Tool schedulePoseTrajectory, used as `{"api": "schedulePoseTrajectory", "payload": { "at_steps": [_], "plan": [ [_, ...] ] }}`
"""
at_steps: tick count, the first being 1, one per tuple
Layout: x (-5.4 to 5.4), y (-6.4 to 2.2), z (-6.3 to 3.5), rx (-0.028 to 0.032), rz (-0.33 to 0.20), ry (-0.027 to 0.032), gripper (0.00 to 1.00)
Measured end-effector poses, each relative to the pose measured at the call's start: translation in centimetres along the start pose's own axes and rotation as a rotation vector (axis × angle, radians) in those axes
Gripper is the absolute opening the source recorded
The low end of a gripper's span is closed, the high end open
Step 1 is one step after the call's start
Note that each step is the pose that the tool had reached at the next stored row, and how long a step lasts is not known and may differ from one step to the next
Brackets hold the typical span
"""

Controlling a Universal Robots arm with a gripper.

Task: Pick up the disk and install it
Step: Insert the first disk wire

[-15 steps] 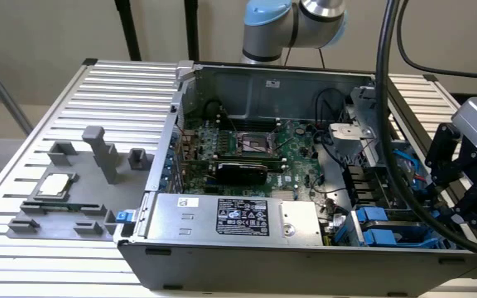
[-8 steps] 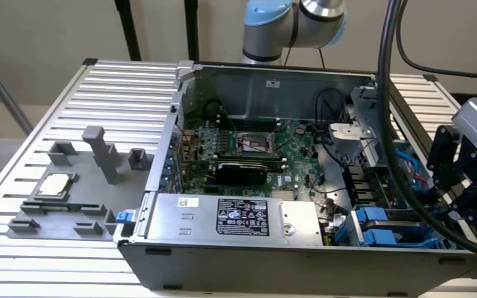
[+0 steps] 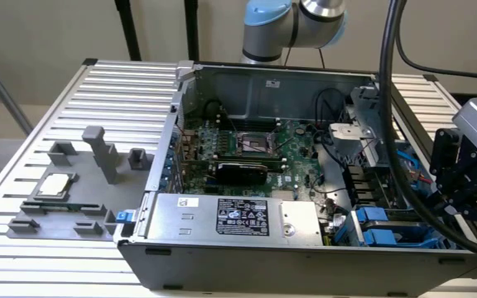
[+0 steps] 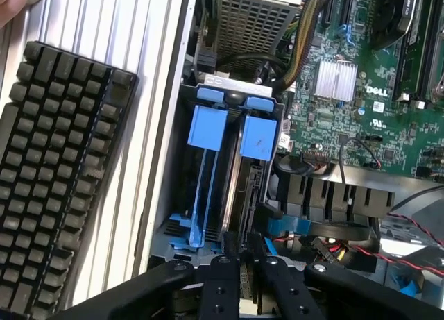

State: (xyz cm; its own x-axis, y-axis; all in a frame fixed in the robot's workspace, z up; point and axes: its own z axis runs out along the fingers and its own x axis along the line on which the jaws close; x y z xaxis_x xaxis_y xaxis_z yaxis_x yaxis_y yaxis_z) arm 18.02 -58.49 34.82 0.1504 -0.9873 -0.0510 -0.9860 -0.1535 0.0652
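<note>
Blue tabs (image 4: 208,128) — two — beside one tool (image 4: 243,256).

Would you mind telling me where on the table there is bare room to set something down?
The ribbed table is bare behind the grey tray, toward the far edge, and in front of it. Crowded: inside the computer case, especially around the blue cage near the pincer.

pincer (image 4: 248,256) at blue drive cage (image 4: 232,136), kbd (image 4: 55,174) nearby

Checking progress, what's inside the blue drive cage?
Two blue tabs with long rails, a grey metal edge between them. The gripper covers the rest of the cage.
</note>
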Motion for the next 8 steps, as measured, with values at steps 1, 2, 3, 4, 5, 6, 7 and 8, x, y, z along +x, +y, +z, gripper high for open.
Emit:
{"api": "schedulePoseTrajectory", "payload": {
  "at_steps": [1,2,3,4,5,6,7,8],
  "plan": [
    [0.0,0.0,0.0,0.0,-0.001,0.0,0.0],
    [0.0,0.0,0.0,-0.0001,-0.002,0.0,0.0],
    [0.0,-0.01,0.0,-0.0001,-0.003,0.0,0.0],
    [0.0,0.0,0.0,-0.0002,-0.004,0.0,0.0],
    [0.0,-0.01,0.0,-0.0002,-0.005,0.0001,0.0],
    [0.0,-0.01,0.0,-0.0002,-0.005,0.0002,0.0],
    [0.0,0.0,0.0,-0.0003,-0.006,0.0003,1.0],
    [0.0,0.0,0.0,-0.0003,-0.007,0.0003,1.0]
  ]
}}
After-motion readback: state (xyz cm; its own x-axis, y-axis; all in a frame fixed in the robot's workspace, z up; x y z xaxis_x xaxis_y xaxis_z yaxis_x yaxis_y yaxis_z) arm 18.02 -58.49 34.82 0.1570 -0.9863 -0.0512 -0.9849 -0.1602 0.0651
